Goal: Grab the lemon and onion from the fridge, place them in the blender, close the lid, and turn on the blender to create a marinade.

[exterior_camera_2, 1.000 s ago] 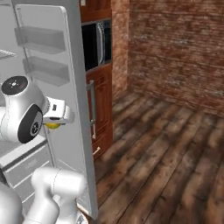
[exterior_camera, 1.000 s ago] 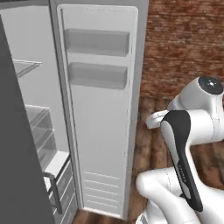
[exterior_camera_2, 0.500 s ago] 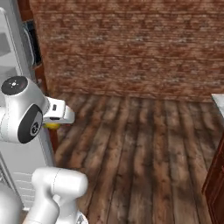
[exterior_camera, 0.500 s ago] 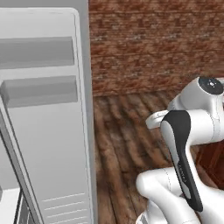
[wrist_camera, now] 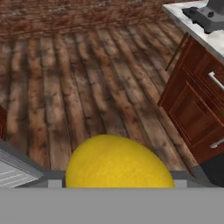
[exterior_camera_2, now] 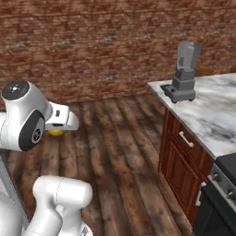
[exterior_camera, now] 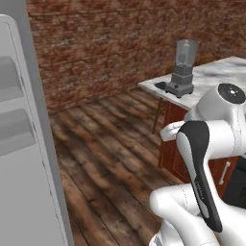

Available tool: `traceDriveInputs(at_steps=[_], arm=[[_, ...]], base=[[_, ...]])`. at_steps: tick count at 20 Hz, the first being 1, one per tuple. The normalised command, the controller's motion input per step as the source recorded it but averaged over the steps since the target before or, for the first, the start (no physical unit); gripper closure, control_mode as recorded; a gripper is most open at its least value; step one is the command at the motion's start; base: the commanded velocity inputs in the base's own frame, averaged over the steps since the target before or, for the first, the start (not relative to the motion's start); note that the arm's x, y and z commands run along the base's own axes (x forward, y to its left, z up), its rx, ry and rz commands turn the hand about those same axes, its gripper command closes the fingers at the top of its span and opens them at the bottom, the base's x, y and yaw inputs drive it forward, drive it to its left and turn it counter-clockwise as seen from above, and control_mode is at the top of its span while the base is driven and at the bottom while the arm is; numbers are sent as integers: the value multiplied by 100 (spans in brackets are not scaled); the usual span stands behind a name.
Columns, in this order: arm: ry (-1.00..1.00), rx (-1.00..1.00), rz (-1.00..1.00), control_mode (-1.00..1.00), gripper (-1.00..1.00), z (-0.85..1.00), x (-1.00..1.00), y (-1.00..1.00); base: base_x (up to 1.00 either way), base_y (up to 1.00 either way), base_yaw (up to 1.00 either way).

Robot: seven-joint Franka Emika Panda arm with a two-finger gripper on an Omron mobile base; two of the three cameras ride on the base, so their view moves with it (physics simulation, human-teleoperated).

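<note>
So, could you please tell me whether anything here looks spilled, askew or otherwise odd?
Nothing stands out. The lemon sits in the pincer, and the blender stands upright on the marble counter with no lid on its jar; no spill shows on the floor.

Brick wall [exterior_camera_2: 92, 41], plank floor [exterior_camera_2: 120, 152], marble counter [exterior_camera_2: 216, 110].

No text, label, brand, number or sign can be read. The blender [exterior_camera_2: 185, 73] on the bench [exterior_camera_2: 213, 115], its base buttons, the fridge [exterior_camera: 26, 158] door and the cabinet fronts [exterior_camera_2: 183, 161] all show plain, unmarked surfaces.
</note>
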Motion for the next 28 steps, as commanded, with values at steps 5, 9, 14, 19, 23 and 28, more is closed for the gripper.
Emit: traceDriveInputs(at_steps=[5,9,14,19,23,28], arm=[[0,0,0,100,100,0,0,0],[0,0,0,100,100,0,0,0],[0,0,0,100,100,0,0,0],[0,0,0,100,100,0,0,0],[0,0,0,100,100,0,0,0],[0,0,0,100,100,0,0,0]], base=[[35,0,-42],[54,0,-31],[70,0,-24],[87,-7,-22],[95,-5,-20],[95,0,-19]])
